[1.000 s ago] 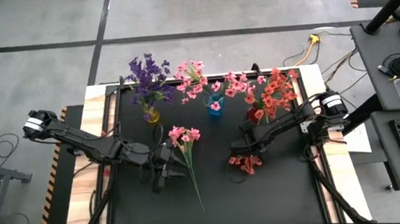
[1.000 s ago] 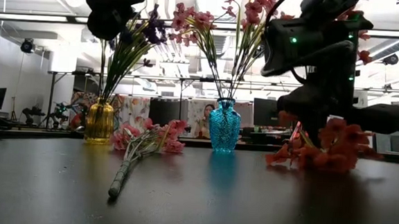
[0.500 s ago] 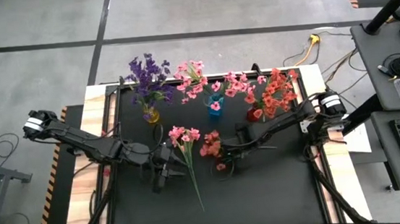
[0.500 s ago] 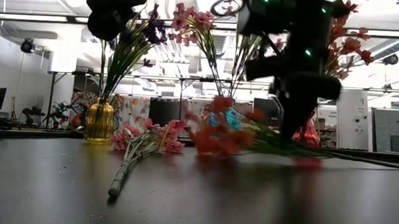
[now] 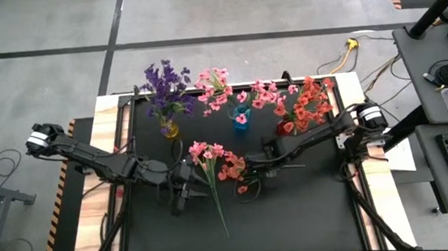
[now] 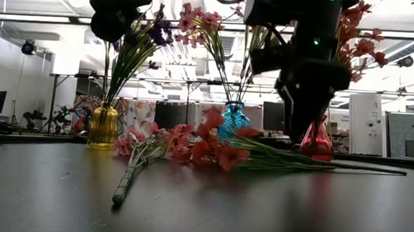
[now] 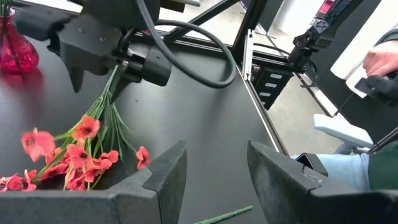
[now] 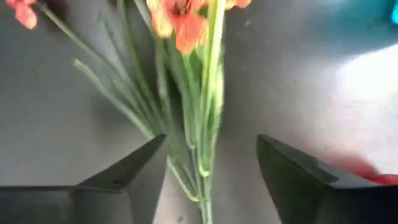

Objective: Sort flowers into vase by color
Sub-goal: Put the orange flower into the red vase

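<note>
While three vases along the upper edge of the dark table (image 5: 297, 217) already hold their colours, two sprigs lie loose near the centre of the high view, so the sorting looks mostly done but not finished. The yellow glass vase (image 5: 169, 129) at upper left carries the purple blossom bunch (image 5: 163, 84), the turquoise glass vase (image 5: 241, 117) in the upper middle carries pink blossoms (image 5: 219, 88), and the red glass vase (image 6: 318, 143), right of centre in the low view, carries coral-red blossoms (image 5: 310, 102).

The coral-red artificial sprig with thin green stems (image 5: 234, 172) lies flat on the table at centre, its blossoms just beside those of the pink artificial sprig with a long green stem (image 5: 206, 151), which lies running down toward the lower middle. The right gripper (image 5: 269, 162) hangs low over the coral stems; in the right wrist view its fingers (image 8: 127, 174) stand spread on either side of the stems (image 8: 199, 112) without pinching them, so it reads as released. The left gripper (image 5: 183, 196) hovers left of the pink stem, its fingers (image 7: 163, 171) parted and holding nothing.

By my judgement both loose sprigs remain to be lifted and set: coral into the red vase, pink into the turquoise
</note>
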